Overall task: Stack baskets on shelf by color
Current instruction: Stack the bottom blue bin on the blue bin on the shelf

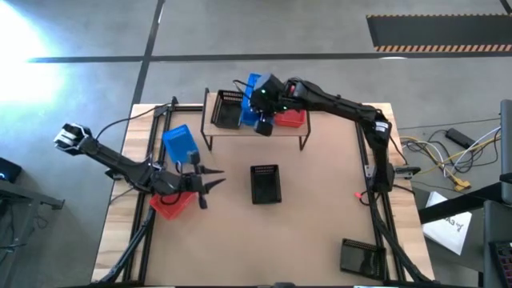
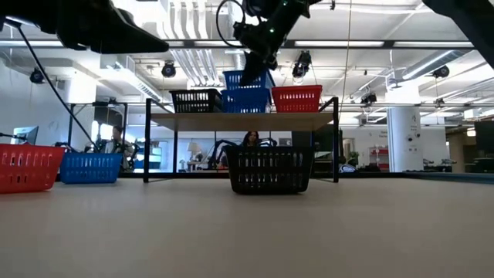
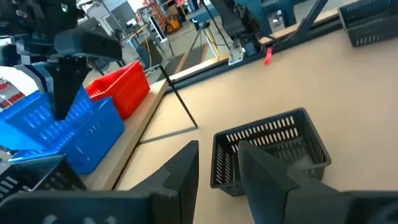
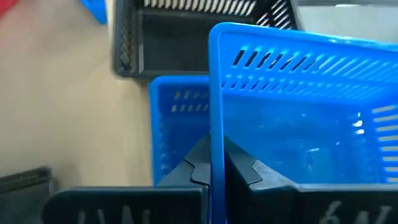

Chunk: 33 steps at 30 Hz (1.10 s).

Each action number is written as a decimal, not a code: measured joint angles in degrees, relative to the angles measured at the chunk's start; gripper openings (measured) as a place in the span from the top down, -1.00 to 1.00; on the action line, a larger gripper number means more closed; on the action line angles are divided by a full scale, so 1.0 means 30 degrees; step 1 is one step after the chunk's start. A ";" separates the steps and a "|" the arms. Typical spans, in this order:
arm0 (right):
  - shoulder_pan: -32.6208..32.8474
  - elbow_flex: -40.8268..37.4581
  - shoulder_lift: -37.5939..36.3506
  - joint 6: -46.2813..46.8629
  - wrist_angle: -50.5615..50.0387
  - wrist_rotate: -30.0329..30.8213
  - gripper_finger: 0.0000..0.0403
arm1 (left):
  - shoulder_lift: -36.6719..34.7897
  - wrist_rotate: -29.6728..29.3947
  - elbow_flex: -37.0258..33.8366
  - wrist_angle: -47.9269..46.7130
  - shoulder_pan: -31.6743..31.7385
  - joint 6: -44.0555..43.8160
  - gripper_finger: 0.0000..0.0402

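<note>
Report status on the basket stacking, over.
Right gripper shut on blue basket, over the blue one on the shelf. Left gripper open, idle near table's left edge. Nothing blocking.

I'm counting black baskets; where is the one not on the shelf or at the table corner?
In the high view the black basket sits mid-table, in front of the shelf, right of the left end effector.

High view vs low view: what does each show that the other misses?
High view only: a black basket at the table's near right corner, and the left pincer open beside a red basket.
Low view only: the held blue basket sits above the shelved blue one, not nested.
Both: the shelf with black, blue and red baskets, and a black basket at mid-table.
</note>
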 joint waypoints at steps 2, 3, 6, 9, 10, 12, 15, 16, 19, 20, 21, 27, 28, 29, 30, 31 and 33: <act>0.0033 0.0001 -0.0044 -0.0048 -0.0295 -0.0015 0.96 | 0.0204 0.0007 0.0000 0.0006 -0.0007 -0.0007 0.52; 0.0053 0.0015 -0.0080 -0.0048 -0.0446 -0.0029 0.95 | 0.0286 0.0007 0.0004 0.0055 -0.0007 -0.0011 0.52; 0.0071 0.0015 -0.0142 -0.0044 -0.0864 -0.0107 0.90 | 0.0531 0.0007 0.0036 0.0135 -0.0007 -0.0015 0.52; 0.0120 0.0015 -0.0192 0.0087 -0.0893 -0.0456 0.80 | 0.0662 0.0007 0.0036 0.0492 -0.0007 -0.0028 0.52; 0.0127 0.0015 -0.0216 0.0113 -0.0896 -0.0875 0.76 | 0.0680 0.0007 0.0035 0.0659 -0.0007 -0.0034 0.52; 0.0133 0.0015 -0.0219 0.0141 -0.0962 -0.1610 0.67 | 0.0680 0.0007 0.0009 0.0829 -0.0007 -0.0029 0.52; 0.0187 0.0007 -0.0219 0.0141 -0.1021 -0.2004 0.54 | 0.0680 0.0007 0.0000 0.0876 0.0000 -0.0029 0.52; 0.0222 0.0007 -0.0224 0.0117 -0.1013 -0.2004 0.51 | 0.0680 0.0007 0.0000 0.0876 0.0000 -0.0027 0.52; 0.0255 0.0061 -0.0255 0.0108 -0.0988 -0.1996 0.41 | 0.0680 0.0007 0.0007 0.0928 0.0000 0.0007 0.52; 0.0252 0.0080 -0.0255 0.0105 -0.0953 -0.1956 0.39 | 0.0680 0.0007 0.0007 0.0956 0.0000 0.0009 0.52; 0.0249 0.0080 -0.0262 0.0115 -0.0944 -0.1697 0.37 | 0.0680 0.0007 0.0007 0.0964 0.0000 0.0015 0.52; -0.0012 0.0080 -0.0008 0.1612 0.0057 0.3096 0.38 | 0.0680 0.0007 -0.0035 0.0978 0.0000 0.0000 0.52; -0.0142 0.0080 0.0129 0.1765 0.0033 0.2853 0.40 | 0.0681 0.0007 -0.0021 0.0971 0.0000 0.0000 0.52; -0.0296 0.0080 0.0251 0.1823 -0.0115 0.2265 0.43 | 0.0687 0.0007 -0.0007 0.0978 0.0000 0.0000 0.52; -0.0411 0.0080 0.0432 0.1857 -0.0275 0.1518 0.45 | 0.0681 0.0007 0.0000 0.0991 0.0000 0.0000 0.52; -0.0474 0.0080 0.0559 0.1843 -0.0491 0.0575 0.48 | 0.0682 0.0007 0.0000 0.0998 0.0000 0.0000 0.52; -0.0542 0.0069 0.0693 0.1470 -0.1076 -0.1652 0.53 | 0.0680 0.0007 -0.0007 0.0992 0.0000 0.0000 0.52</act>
